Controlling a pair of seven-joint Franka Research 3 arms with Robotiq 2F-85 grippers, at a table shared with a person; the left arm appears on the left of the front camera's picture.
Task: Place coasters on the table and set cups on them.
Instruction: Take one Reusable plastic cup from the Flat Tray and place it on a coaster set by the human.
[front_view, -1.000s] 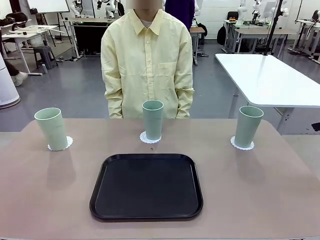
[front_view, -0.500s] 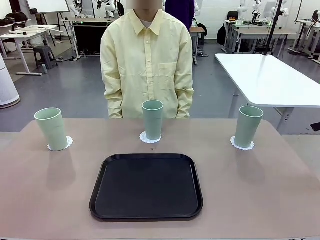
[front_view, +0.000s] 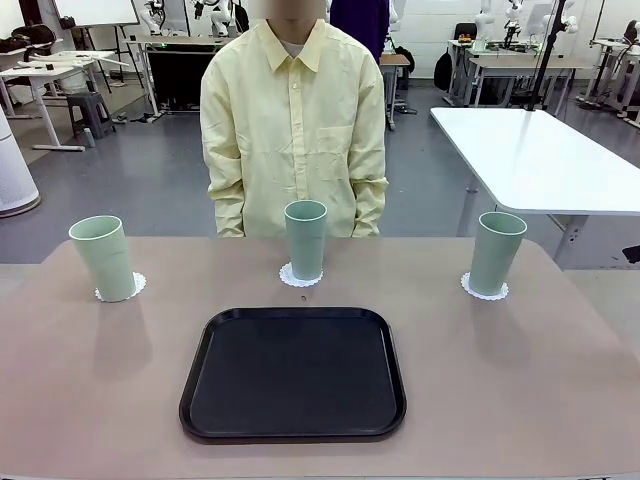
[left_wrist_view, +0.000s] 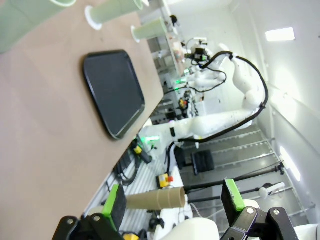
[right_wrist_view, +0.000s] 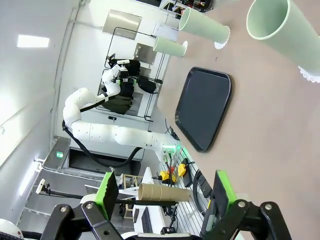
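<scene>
Going left to right across the front view. The left cup (front_view: 103, 257) is standing upright on the left coaster (front_view: 121, 289) near the desk's (front_view: 90, 390) left edge; it is sitting off-centre, with the lace showing mostly on its right side. The middle cup (front_view: 305, 239) is standing upright on the middle coaster (front_view: 299, 276), at the far edge just in front of the person (front_view: 294, 120), who is standing with arms down and hands out of sight. The right cup (front_view: 496, 252) is standing upright on the right coaster (front_view: 484, 289), near the far right corner. The black tray (front_view: 293, 373) is lying bare at the middle of the desk, nearer the robot, apart from all three cups.

Hands: the left hand (left_wrist_view: 173, 205) is sitting wide apart, holding nothing, off the desk edge on the robot's side; its wrist camera is looking across the tray toward the cups. The right hand (right_wrist_view: 163, 191) is likewise spread wide and holding nothing, also off the desk.

Status, as I'm reading it: three coasters down, three cups on them, so the task is looking finished. The only leftover I'm seeing is possibly centring the left cup on its coaster. Nothing is tilting, and nothing is left on the tray.
</scene>
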